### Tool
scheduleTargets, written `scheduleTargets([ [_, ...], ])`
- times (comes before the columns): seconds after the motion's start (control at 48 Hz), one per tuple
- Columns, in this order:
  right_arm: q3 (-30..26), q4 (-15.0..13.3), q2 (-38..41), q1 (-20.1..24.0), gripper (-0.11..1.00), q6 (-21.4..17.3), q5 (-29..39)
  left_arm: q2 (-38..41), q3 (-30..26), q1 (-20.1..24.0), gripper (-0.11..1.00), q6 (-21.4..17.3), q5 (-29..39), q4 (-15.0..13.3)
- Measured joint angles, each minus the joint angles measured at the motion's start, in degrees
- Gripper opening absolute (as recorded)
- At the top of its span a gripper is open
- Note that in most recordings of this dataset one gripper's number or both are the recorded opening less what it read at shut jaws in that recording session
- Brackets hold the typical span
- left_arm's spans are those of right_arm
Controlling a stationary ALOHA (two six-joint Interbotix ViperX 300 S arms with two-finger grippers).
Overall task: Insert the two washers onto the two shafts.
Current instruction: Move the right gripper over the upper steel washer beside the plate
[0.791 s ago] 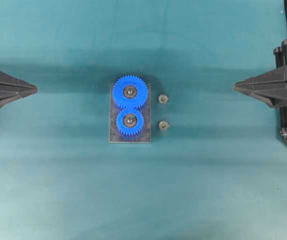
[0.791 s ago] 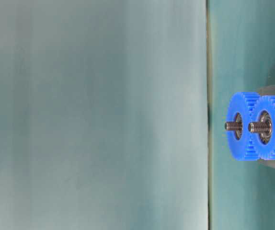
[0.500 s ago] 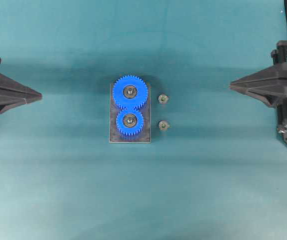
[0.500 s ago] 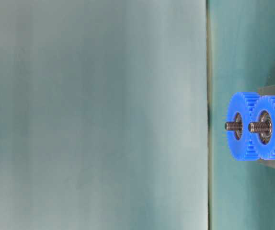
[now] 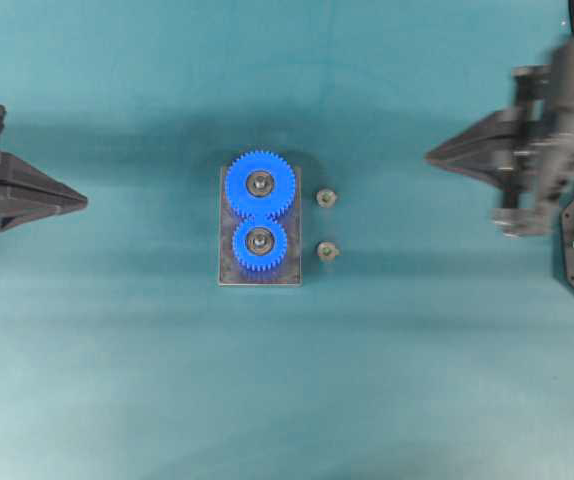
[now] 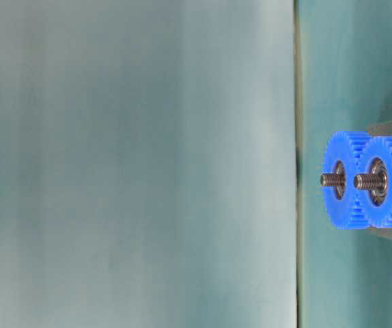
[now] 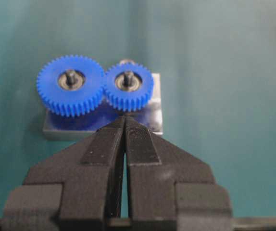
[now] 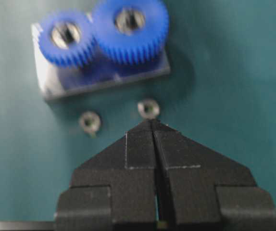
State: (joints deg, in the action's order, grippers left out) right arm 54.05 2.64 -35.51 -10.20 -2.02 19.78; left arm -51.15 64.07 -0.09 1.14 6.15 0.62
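Two washers lie on the table just right of the plate (image 5: 259,277) with the blue gears: a far washer (image 5: 325,197) and a near washer (image 5: 327,250). Both are well apart from the right gripper (image 5: 432,157), whose jaws are pressed together and empty. The left gripper (image 5: 82,200), also closed and empty, sits far left. No writing is readable.

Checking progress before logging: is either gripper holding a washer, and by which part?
Nothing is held. Left gripper and right gripper are shut and empty; both washers lie on the table.
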Motion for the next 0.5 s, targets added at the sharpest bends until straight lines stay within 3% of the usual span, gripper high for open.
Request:
scheduleTargets([
  [0.5,-3.5,-1.1,21.7,-0.4,0.01,0.0,-6.9,4.5,-0.4,-0.1,0.00,0.0,0.1,0.1],
])
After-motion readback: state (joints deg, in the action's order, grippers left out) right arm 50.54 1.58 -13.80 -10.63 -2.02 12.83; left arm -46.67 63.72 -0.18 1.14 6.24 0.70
